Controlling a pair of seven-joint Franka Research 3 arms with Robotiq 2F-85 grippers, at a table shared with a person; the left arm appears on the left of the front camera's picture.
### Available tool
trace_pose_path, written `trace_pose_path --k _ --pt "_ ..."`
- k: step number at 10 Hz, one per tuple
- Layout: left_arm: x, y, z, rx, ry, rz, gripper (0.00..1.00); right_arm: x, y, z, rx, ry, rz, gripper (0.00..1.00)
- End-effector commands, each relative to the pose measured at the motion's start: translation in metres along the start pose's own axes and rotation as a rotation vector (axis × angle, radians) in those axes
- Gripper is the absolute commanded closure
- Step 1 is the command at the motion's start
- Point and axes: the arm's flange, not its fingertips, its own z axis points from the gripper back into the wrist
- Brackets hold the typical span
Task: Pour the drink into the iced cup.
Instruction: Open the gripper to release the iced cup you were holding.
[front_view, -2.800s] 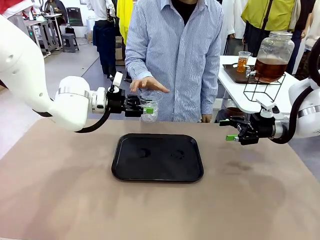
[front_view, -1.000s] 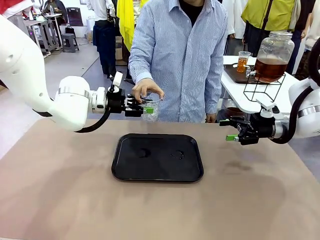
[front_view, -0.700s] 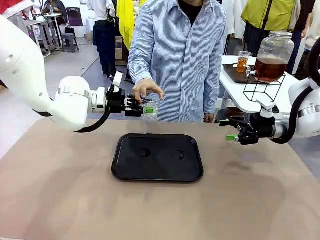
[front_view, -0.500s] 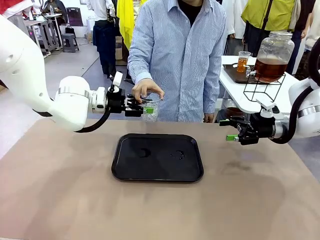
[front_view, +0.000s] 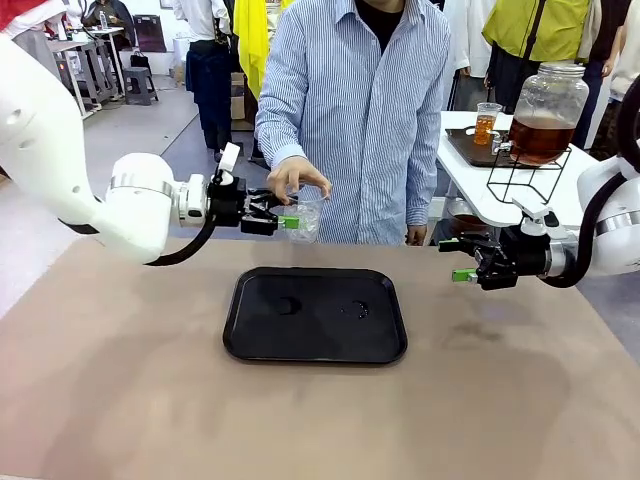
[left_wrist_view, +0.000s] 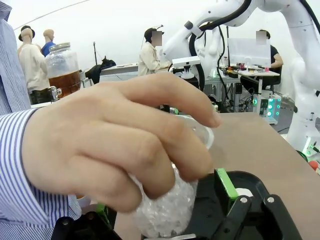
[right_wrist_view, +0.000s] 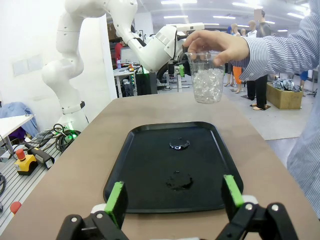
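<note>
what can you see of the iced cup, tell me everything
The iced cup is clear plastic, tapered, upright, roughly half full of ice, no drink in it. It hangs in the air beyond the black tray. The person's hand grips its rim from above, while the left gripper has its green-padded jaws open around its sides.

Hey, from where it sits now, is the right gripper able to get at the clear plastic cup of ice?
Probably not cleanly: the person's hand grips the clear plastic cup of ice by its rim, and the left gripper flanks it. The right gripper waits open, well off.
</note>
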Motion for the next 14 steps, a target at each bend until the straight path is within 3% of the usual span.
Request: trace_pose_path --k 1,6,9,14 --pt "0.002 -0.016 0.019 -0.013 -0.014 0.023 0.0 0.003 -0.001 -0.001 0.005 -0.004 0.006 0.0" --pt "-0.016 -0.057 0.09 -0.014 0.04 -0.002 0.0 0.003 -0.001 -0.001 0.005 -0.004 0.006 0.0" --pt "-0.028 -0.072 0.131 0.014 -0.017 -0.032 0.0 0.003 -0.001 -0.001 0.005 -0.004 0.006 0.0" --pt "-0.037 -0.072 0.151 0.032 -0.013 0.0 0.0 0.003 -0.001 -0.001 0.005 -0.004 0.006 0.0"
